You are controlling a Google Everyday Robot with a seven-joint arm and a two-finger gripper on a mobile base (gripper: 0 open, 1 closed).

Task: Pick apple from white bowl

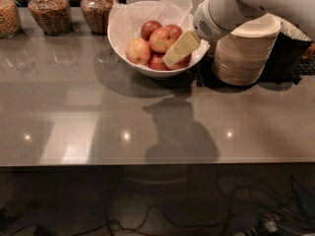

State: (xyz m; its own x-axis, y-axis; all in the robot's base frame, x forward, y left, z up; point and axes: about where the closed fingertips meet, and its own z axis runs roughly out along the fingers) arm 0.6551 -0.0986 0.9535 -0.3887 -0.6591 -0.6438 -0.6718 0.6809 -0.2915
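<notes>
Gripper point(181, 48) angles in from 2 o'clock across the white bowl point(147, 72) rim, likely lining up a grasp. Apple point(161, 38) sits mid-bowl, at the gripper's 10 o'clock. Grip state: can't tell.

Glossy white bowl point(147, 71) lined with crinkled white paper point(124, 17); apple point(161, 38) in it smooth, softly shiny; claw point(181, 48) over bowl's right side, matt cream plastic; worktop point(74, 107) under bowl polished grey, reflective; clear glass jars point(47, 14) left of bowl.
</notes>
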